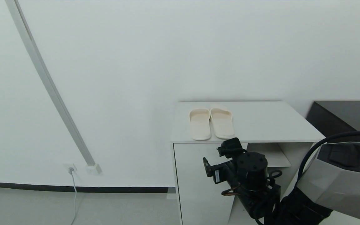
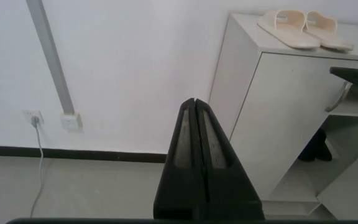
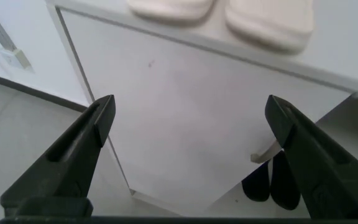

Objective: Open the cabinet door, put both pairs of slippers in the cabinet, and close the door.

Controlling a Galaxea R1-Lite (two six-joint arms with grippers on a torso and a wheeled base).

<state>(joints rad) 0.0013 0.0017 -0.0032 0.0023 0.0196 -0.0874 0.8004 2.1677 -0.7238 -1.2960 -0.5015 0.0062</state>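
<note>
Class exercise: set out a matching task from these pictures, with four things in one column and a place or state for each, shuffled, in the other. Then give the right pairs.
Column 1
1. pair of cream open-toed slippers
2. pair of dark slippers
3. left gripper
4. right gripper

Column 2
A. fingers wide apart
B. on top of the white cabinet
C. fingers pressed together
D. inside the cabinet, under its shelf

Pairs: 1-B, 2-D, 3-C, 4-A.
</note>
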